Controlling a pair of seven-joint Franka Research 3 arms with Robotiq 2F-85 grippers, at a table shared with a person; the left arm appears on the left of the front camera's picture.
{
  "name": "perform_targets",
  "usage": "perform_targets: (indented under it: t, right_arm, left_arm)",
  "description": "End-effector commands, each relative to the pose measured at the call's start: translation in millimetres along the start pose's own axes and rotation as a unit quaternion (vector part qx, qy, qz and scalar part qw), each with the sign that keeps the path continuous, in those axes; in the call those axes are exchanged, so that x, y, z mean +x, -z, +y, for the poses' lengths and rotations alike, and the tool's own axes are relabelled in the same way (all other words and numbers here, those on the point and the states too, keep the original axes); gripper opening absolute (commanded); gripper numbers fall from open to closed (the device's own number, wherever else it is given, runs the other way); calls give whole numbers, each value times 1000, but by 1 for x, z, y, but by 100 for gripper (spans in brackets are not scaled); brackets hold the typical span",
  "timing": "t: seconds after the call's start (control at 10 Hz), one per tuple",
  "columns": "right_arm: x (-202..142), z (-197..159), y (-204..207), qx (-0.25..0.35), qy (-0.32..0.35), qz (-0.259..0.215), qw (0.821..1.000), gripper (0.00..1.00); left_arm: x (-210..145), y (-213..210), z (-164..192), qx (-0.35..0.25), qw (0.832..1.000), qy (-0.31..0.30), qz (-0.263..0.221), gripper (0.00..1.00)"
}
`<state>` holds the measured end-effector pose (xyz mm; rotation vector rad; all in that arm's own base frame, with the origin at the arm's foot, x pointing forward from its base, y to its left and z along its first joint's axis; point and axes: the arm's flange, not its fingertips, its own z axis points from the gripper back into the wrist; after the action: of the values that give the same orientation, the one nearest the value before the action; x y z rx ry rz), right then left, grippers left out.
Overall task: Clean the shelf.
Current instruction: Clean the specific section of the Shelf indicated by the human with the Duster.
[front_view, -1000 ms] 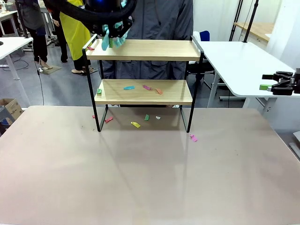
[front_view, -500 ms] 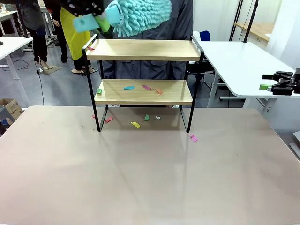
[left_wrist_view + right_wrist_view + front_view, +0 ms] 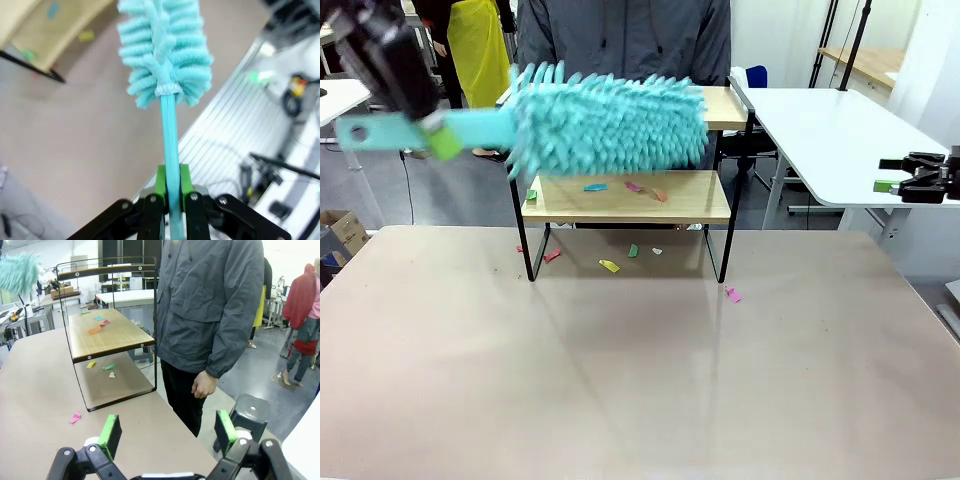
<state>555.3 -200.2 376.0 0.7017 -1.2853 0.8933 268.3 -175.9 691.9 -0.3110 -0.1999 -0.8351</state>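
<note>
My left pincer clamped on handle of fluffy turquoise microfibre duster. Its long axis lies along two-tier wooden black-framed shelf, head before top board; littered lower board just below. My right pincer gapes, well away.

- Duster between the left jaws: turquoise, head and handle alike.
- Shelf: pale wood boards, black frame.
- Scraps: pink, green, yellow, orange, blue.
- Jacket: grey.
</note>
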Motion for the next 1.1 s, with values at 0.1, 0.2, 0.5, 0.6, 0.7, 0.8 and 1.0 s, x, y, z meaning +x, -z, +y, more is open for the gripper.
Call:
perform_targets:
  t: [0.1, 0.2, 0.5, 0.6, 0.7, 0.8, 1.0]
  right_arm:
    - [2, 1, 1, 1, -2, 2, 1000, 100]
    - [2, 1, 1, 1, -2, 2, 1000, 100]
    - [2, 1, 1, 1, -2, 2, 1000, 100]
    - [2, 1, 1, 1, -2, 2, 1000, 100]
    - [2, 1, 1, 1, -2, 2, 1000, 100]
    - [2, 1, 1, 1, -2, 2, 1000, 100]
    - [2, 1, 1, 1, -2, 2, 1000, 100]
  left_arm:
    - [-20, 37, 17, 43, 991, 54, 114, 13]
    - [-23, 54, 21, 35, 985, 67, 154, 13]
    - [-17, 94, 19, -3, 967, 119, 225, 13]
    - [-14, 100, 19, 1, 966, 118, 232, 13]
    - [-13, 99, 18, 9, 974, 95, 206, 13]
    - [-15, 107, 16, -10, 970, 101, 220, 13]
    - [-15, 107, 16, -10, 970, 101, 220, 13]
